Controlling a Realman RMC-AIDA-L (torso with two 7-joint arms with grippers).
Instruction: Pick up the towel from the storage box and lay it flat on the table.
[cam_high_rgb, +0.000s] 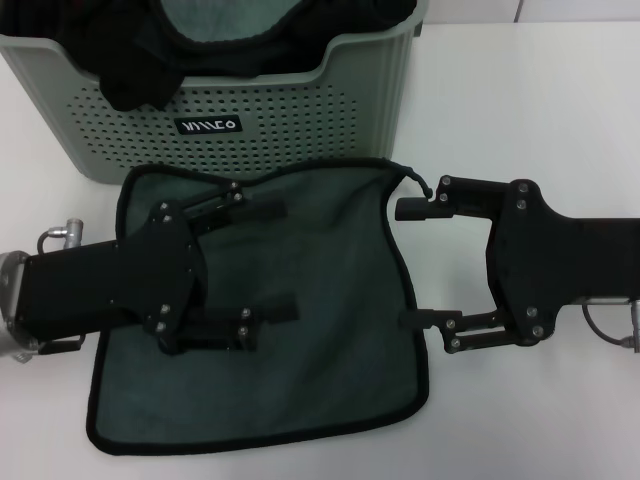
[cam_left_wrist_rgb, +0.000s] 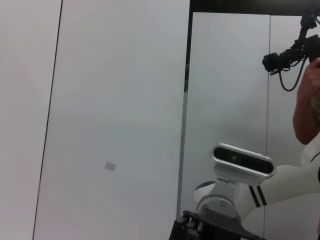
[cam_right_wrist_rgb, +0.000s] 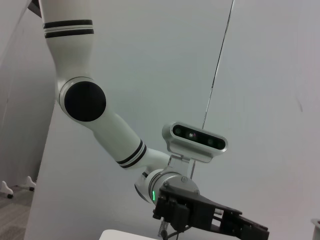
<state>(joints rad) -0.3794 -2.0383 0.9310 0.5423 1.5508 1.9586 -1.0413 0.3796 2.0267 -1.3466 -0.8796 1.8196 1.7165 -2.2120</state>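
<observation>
I'm seeing the towel (cam_high_rgb: 300, 300) lying flat on the bench (cam_high_rgb: 520, 120); left tool (cam_high_rgb: 290, 262) and right tool (cam_high_rgb: 405, 265) are both hovering spread apart.

Head camera looks steeply down; both wrist cameras face upward, walls.

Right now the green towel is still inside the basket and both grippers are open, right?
Not quite. The head view shows the towel spread on the table, in front of the basket. The left gripper and right gripper are open.
</observation>
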